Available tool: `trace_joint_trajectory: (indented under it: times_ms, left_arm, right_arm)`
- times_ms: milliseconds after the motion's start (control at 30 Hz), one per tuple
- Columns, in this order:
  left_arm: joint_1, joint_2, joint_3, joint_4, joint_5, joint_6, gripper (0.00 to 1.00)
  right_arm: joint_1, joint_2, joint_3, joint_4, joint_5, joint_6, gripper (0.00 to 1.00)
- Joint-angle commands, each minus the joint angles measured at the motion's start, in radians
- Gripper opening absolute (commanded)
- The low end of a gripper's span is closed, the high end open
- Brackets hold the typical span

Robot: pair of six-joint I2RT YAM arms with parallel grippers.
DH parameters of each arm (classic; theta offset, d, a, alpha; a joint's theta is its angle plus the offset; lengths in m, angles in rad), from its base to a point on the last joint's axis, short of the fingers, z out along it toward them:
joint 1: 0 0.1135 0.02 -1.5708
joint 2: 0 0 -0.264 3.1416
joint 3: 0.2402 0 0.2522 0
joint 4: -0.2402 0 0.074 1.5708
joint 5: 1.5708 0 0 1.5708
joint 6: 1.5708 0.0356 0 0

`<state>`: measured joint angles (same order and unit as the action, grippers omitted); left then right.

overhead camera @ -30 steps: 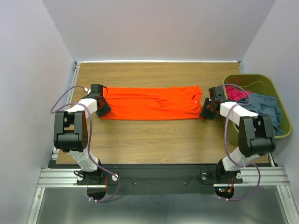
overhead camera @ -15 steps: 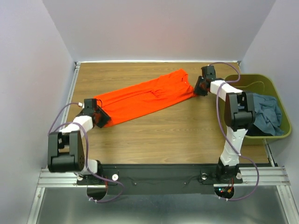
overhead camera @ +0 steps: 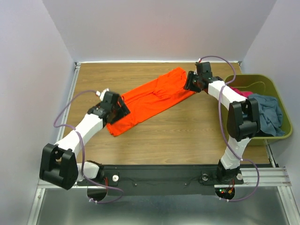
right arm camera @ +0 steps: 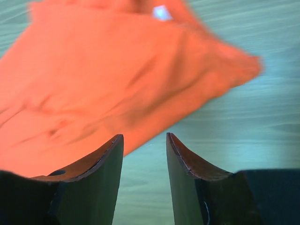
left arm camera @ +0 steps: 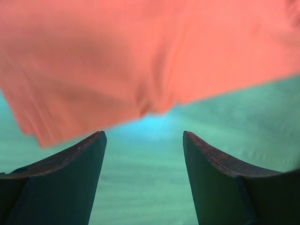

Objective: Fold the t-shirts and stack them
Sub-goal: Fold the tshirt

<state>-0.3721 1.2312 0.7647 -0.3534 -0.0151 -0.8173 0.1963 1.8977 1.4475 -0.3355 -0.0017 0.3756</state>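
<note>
Left wrist view: I see the left gripper with its two dark fingers spread wide and nothing between them; the orange t-shirt lies just beyond the tips, its near hem clear of both, with bare table showing in the gap.

Right wrist view: the right gripper has its fingers parted by a narrow gap, holding nothing. The orange t-shirt lies ahead and to the left of the tips, its white neck label at the far edge; whether the left finger touches the cloth I cannot tell.

Top view: the orange t-shirt lies folded into a long strip, set diagonally across the table, its lower end at the left gripper and its upper end at the right gripper. The blue-grey t-shirt and the pink t-shirt lie bunched in the olive tub at the table's right edge.
</note>
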Motion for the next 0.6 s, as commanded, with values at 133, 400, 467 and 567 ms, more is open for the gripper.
trace_joint_trajectory:
  times_ms: [133, 400, 467, 567]
  left_arm:
    - [0.111, 0.261, 0.321, -0.001, -0.293, 0.314, 0.74]
    - [0.147, 0.615, 0.554, -0.025, -0.29, 0.435, 0.62]
    - [0.15, 0.637, 0.558, -0.025, -0.296, 0.443, 0.62]
    - [0.15, 0.668, 0.539, -0.038, -0.286, 0.445, 0.61]
  right_arm:
    - [0.025, 0.015, 0.025, 0.045, -0.123, 0.071, 0.43]
    - [0.025, 0.113, 0.06, 0.079, -0.136, 0.157, 0.3]
    - [0.025, 0.132, 0.063, 0.09, -0.141, 0.172, 0.3]
    - [0.025, 0.175, 0.071, 0.099, -0.127, 0.19, 0.3]
